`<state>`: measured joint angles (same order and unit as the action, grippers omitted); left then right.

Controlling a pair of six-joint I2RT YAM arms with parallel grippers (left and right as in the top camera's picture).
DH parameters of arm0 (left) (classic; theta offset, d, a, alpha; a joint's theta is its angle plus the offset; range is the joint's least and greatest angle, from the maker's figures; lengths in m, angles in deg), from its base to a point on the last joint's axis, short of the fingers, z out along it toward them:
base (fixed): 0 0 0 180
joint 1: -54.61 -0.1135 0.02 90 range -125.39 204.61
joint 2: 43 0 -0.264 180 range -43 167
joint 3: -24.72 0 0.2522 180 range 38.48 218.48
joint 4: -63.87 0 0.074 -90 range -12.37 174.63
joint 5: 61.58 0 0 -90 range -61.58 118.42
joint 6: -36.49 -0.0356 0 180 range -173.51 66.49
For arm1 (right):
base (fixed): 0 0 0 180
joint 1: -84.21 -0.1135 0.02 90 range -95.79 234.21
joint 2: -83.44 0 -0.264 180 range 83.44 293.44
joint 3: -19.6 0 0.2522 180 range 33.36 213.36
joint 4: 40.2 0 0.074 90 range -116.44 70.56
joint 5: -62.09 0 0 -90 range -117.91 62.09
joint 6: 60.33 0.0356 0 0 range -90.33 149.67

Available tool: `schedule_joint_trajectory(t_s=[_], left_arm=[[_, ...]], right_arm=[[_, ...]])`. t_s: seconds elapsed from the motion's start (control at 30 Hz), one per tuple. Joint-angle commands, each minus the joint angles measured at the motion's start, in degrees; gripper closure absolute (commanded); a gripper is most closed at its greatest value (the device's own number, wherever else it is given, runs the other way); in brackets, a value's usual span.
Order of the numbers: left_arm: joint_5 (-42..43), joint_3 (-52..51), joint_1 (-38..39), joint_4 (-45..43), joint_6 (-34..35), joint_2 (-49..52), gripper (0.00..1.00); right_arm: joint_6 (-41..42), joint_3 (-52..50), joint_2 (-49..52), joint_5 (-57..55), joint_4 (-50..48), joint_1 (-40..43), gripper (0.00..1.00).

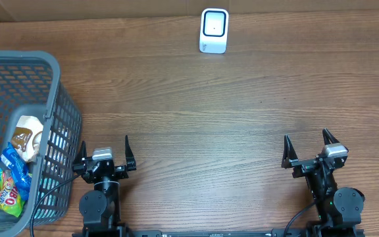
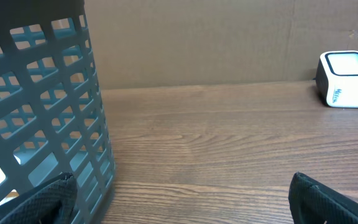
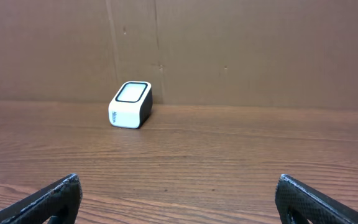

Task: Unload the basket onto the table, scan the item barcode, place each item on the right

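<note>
A white barcode scanner point(image 1: 214, 30) with a dark-rimmed window stands at the far middle of the wooden table; it also shows as the scanner point(image 2: 348, 79) at the right of the left wrist view and the scanner point(image 3: 130, 104) in the right wrist view. Several snack packets point(image 1: 15, 171) lie in the grey plastic basket point(image 1: 58, 99) at the left. My left gripper point(image 1: 104, 151) stands open near the front edge, just right of the basket, with nothing between its fingers. My right gripper point(image 1: 311, 148) is open too, at the front right, empty.
The basket wall point(image 2: 42, 106) fills the left side of the left wrist view, close to my left finger. A brown cardboard wall point(image 3: 229, 50) runs along the table's far edge behind the scanner.
</note>
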<state>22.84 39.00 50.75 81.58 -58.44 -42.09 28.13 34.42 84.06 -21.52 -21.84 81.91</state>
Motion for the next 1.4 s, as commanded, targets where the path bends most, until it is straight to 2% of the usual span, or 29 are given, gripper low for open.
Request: schedule_joint_trajectory(t_s=[0.0, 0.73, 0.97, 1.17, 1.3, 1.37], left_arm=[[0.52, -0.24, -0.35, 0.0, -1.29, -0.55, 0.0], [0.57, -0.24, -0.35, 0.02, -1.29, -0.55, 0.01], [9.55, 0.37, -0.35, -0.79, -1.75, -0.52, 0.0], [12.9, 6.54, -0.35, 5.57, -2.1, 2.29, 0.0], [13.16, 11.82, -0.35, 5.75, -2.21, 7.48, 0.0], [16.98, 16.0, -0.35, 5.97, -2.67, 11.45, 0.0]], right_arm=[[-0.22, -0.59, -0.46, -0.57, -0.24, -0.31, 0.0], [-0.22, -0.59, -0.46, -0.57, -0.26, -0.31, 0.0], [-0.2, -0.2, -0.44, -0.42, -0.48, -0.31, 0.0], [-0.22, 3.82, -0.44, -0.37, -0.39, -0.2, 0.0], [-0.2, 6.6, -0.44, -0.37, -0.13, -0.2, 0.0], [0.02, 8.9, -0.44, -0.35, 0.66, -0.2, 0.0]])
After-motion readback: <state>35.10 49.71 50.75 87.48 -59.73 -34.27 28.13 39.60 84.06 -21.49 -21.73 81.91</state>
